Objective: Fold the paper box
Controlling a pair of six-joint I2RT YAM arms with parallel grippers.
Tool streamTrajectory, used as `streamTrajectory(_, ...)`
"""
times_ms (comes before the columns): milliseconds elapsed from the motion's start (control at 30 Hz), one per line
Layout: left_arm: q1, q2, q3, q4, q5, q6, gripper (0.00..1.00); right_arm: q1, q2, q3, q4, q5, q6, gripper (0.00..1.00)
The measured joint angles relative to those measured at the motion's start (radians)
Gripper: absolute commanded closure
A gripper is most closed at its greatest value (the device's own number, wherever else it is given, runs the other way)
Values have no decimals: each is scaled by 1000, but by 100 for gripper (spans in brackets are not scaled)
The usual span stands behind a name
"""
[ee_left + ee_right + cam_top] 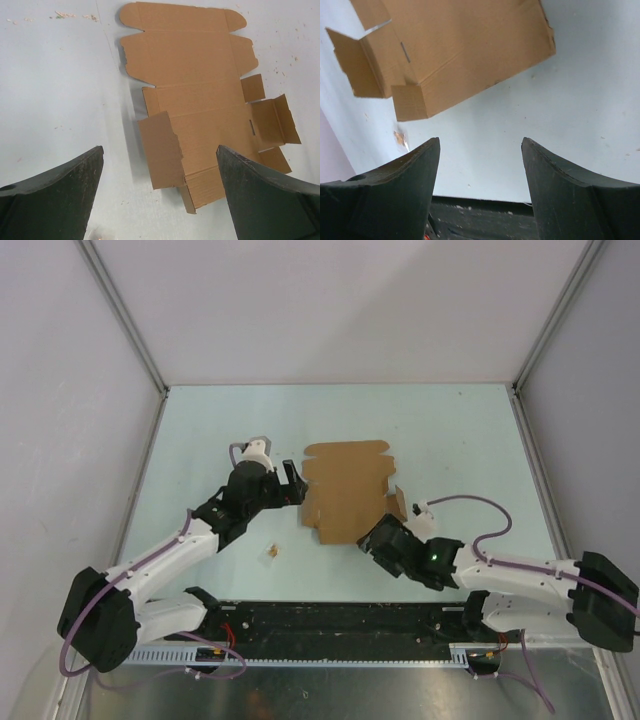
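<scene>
The paper box (345, 490) is a flat brown die-cut cardboard sheet lying mid-table, with some side flaps raised. In the left wrist view the sheet (200, 90) lies ahead with a side flap (160, 150) folded up at its near corner. My left gripper (293, 483) is open and empty at the sheet's left edge; in its own view (159, 150) the jaws stand wide apart. My right gripper (375, 538) is open and empty just in front of the sheet's near right corner. In the right wrist view (480, 142) the sheet (460, 45) lies beyond the fingertips, untouched.
A tiny brown scrap (271, 552) lies on the table near the left forearm and shows in the right wrist view (399, 137). The black base rail (330, 625) runs along the near edge. White walls enclose the pale table (450, 430).
</scene>
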Motion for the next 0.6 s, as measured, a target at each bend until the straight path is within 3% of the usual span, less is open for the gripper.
streamTrajectory(267,0,-23,0,-1,18,-7,0,47,169,-73,146,104,312,32)
streamTrajectory(600,0,-96,-15,-1,18,-7,0,48,312,-79,349,196,471,33)
